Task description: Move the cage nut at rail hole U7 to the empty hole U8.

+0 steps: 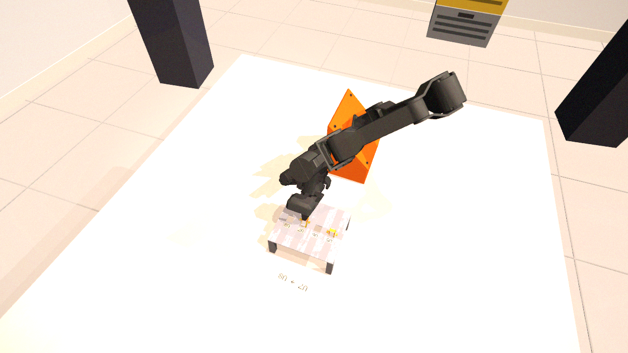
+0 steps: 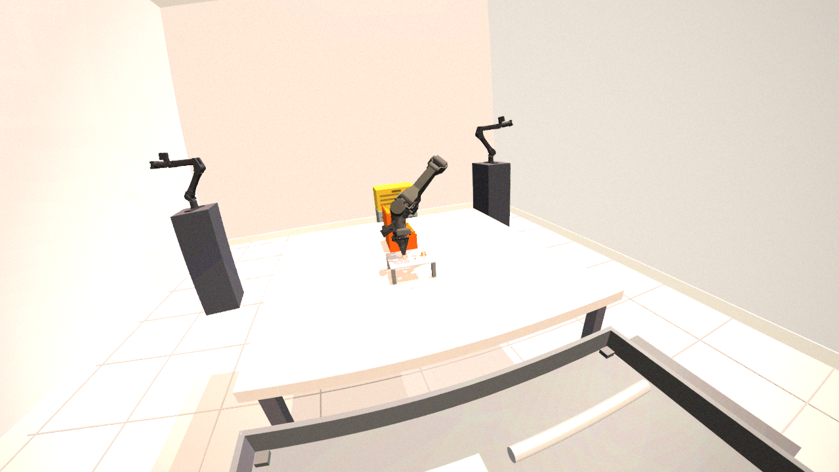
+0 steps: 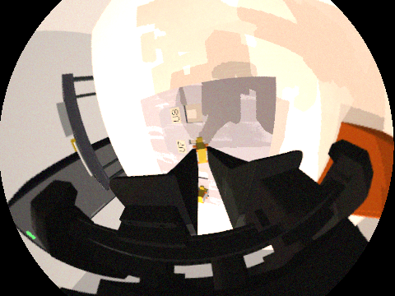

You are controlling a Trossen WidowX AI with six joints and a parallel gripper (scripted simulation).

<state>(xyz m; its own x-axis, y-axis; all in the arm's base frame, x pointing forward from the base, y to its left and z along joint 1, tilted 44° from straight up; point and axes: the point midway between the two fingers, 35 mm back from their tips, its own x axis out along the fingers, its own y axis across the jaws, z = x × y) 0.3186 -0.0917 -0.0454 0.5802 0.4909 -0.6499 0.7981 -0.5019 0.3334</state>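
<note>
My gripper [image 1: 304,216] [image 2: 404,255] [image 3: 202,153] points down at the rail plate [image 1: 302,248] [image 2: 410,263] [image 3: 164,100] and is shut on the yellow cage nut [image 1: 304,222] [image 3: 201,154]. That nut is at hole U7, beside the U7 label; whether its wings are under the plate is hidden. The empty hole U8 [image 1: 290,218] [image 3: 194,113] is the neighbouring hole, above the nut in the wrist view. The other yellow nut [image 1: 332,232] [image 2: 423,254] [image 3: 202,193] sits at U5, with the empty hole U6 [image 1: 318,228] between the two nuts.
The rail plate stands on short dark legs on the white table [image 1: 439,263] [image 2: 469,305]. An orange bracket-like block [image 1: 351,105] [image 2: 411,242] [image 3: 366,173] stands behind the plate, beneath the arm. Printed text lies on the table in front of the plate.
</note>
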